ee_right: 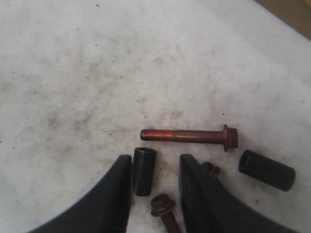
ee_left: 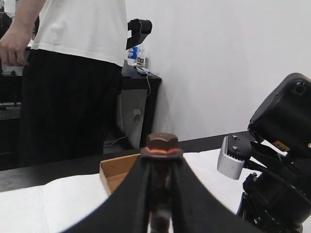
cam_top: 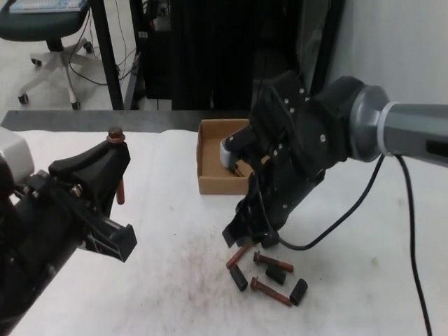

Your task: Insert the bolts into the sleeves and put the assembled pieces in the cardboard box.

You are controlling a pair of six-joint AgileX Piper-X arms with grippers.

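Note:
My left gripper [cam_top: 114,151] is raised over the left of the bench and shut on a copper bolt [ee_left: 162,144]. The bolt stands upright, head above the fingers [ee_left: 131,189], and its shaft [cam_top: 120,190] hangs below them. My right gripper [ee_right: 155,177] is low over a pile of parts, open, with a black sleeve [ee_right: 144,171] lying on the cloth between its fingers. A loose bolt [ee_right: 189,136] lies just beyond that sleeve, and another sleeve [ee_right: 266,170] lies off to one side. The cardboard box [cam_top: 210,157] sits behind the pile, partly hidden by the right arm [cam_top: 301,140].
Other bolts [cam_top: 269,290] and sleeves [cam_top: 299,291] lie scattered on the stained white cloth [cam_top: 175,280] near the right gripper. A black cable [cam_top: 350,210] trails from the right arm. A person [ee_left: 73,73] stands behind the bench, touching nothing on it.

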